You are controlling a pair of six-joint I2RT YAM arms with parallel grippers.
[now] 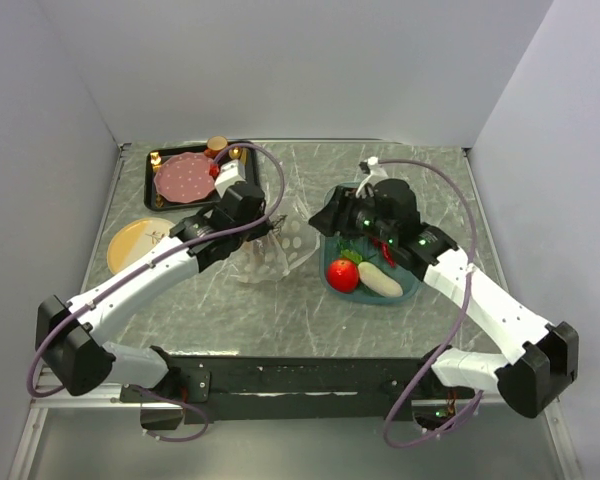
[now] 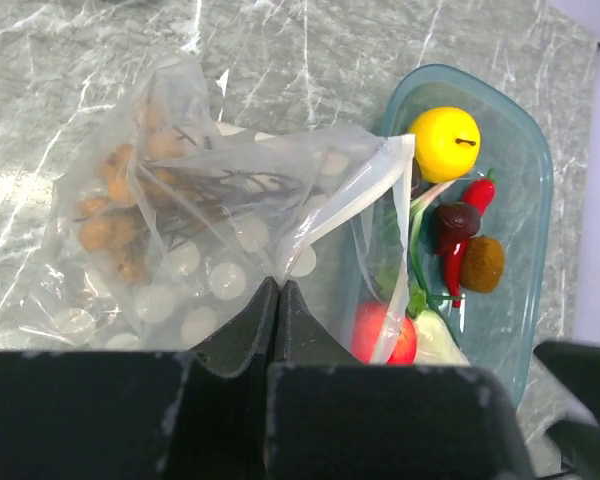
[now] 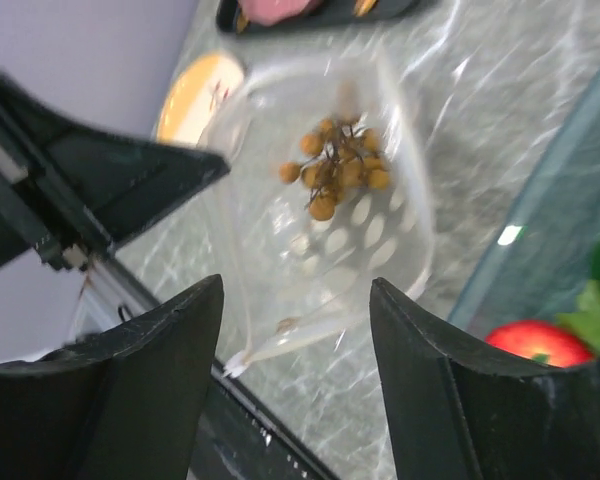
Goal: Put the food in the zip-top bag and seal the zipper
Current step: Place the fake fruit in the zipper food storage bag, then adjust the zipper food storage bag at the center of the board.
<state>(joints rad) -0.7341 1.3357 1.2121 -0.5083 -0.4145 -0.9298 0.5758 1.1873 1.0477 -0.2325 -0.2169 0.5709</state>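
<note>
Left gripper (image 2: pixel 278 288) pinches the zip-top bag (image 2: pixel 210 190) near the table (image 1: pixel 310 322) centre, beside the teal tray (image 2: pixel 525 330); right gripper (image 3: pixel 295 330) is spread, empty. Risk: the floppy mouth collapses, deflecting incoming food (image 1: pixel 343 274).

Clear zip-top bag (image 2: pixel 230 230), printed with pale round dots (zipper (image 2: pixel 395 230) whitish). Brown nut cluster (image 3: pixel 335 170). Teal translucent tray (image 2: pixel 525 250). Yellow round fruit (image 2: pixel 445 140), red chili (image 2: pixel 450 270), red apple (image 1: pixel 343 274), white oblong piece (image 1: pixel 380 282). Pink plate (image 1: pixel 184 178), dotted white. Grey table (image 1: pixel 310 320), veined white.
</note>
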